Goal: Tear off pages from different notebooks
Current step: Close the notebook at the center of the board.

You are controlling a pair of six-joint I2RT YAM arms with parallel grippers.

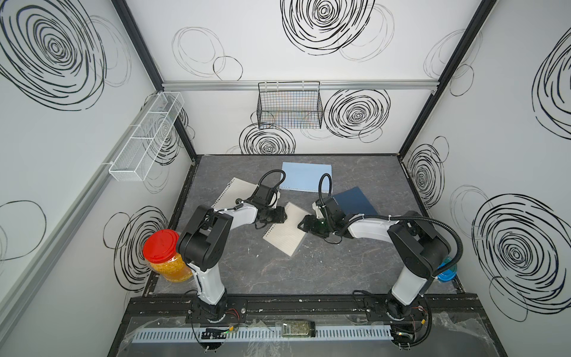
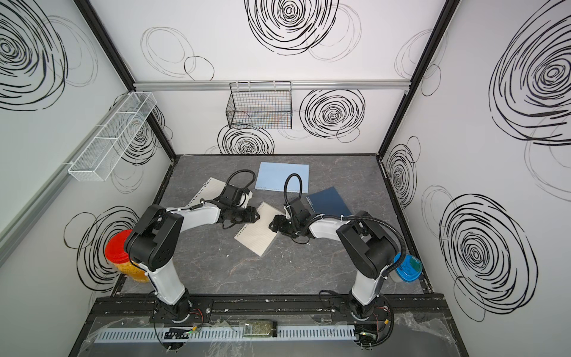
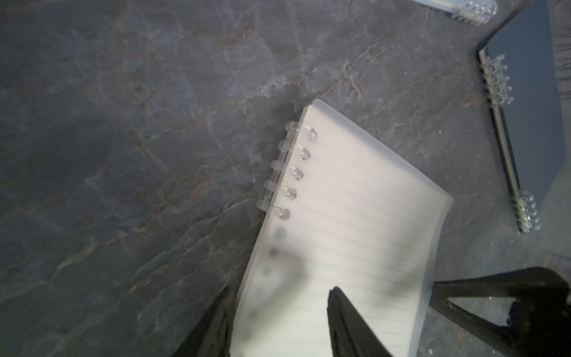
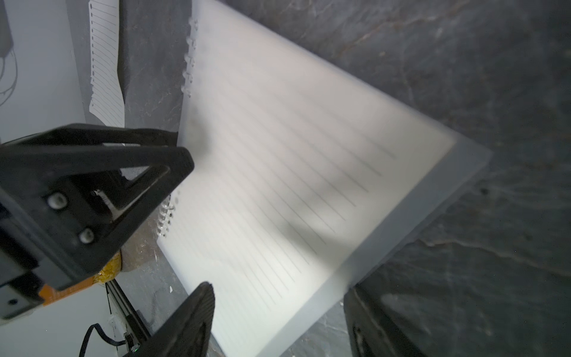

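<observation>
Clear-covered notebook | left fingers apart astride spine | right fingers apart at opposite edge

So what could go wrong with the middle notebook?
The left end effector sits open at the rings of the clear-covered notebook; without a firm hold, the whole notebook might slide instead of tearing. The right end effector, open at the opposite edge, might pinch the cover or several sheets.
</observation>
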